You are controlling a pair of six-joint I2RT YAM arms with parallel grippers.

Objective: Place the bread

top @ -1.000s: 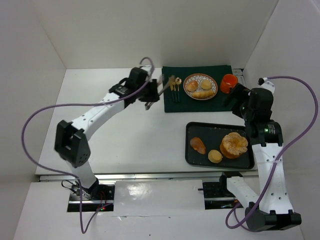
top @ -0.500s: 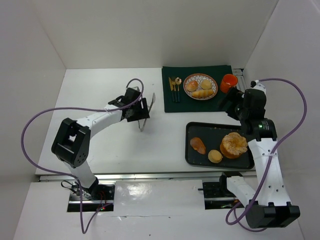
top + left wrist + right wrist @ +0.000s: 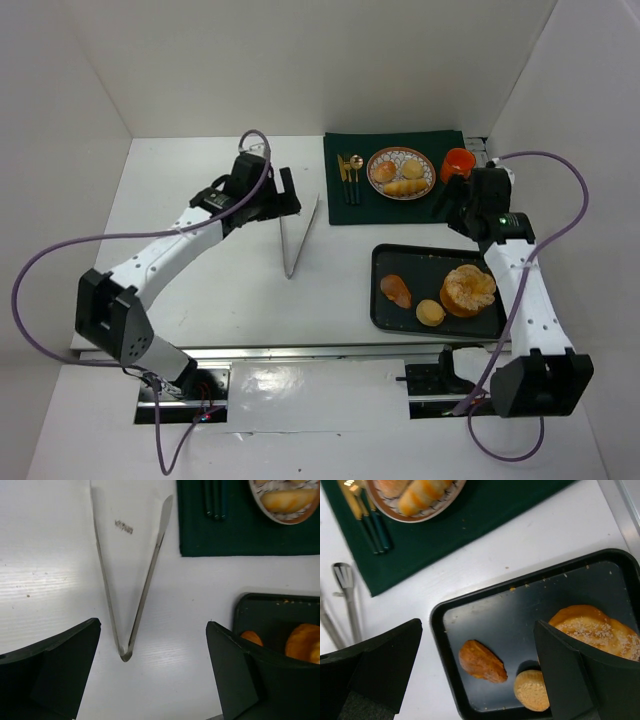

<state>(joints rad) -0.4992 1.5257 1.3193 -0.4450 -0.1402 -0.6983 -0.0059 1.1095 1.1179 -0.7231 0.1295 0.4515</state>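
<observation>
Black tray point(image 3: 432, 268) holds three breads point(image 3: 469, 290) — patterned plate point(image 3: 400, 151) holds rolls point(image 3: 405, 187).

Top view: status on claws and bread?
Left claw open, empty, over tongs lying on table. Right claw open, empty, over tray. Bread: three pieces on plate, three on tray. Nothing seen between tray and plate.

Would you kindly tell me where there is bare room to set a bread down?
Bare: the white table between tongs and tray; also the tray's far-left corner. Crowded: the plate, full of bread, with cutlery and cup beside it.
</observation>
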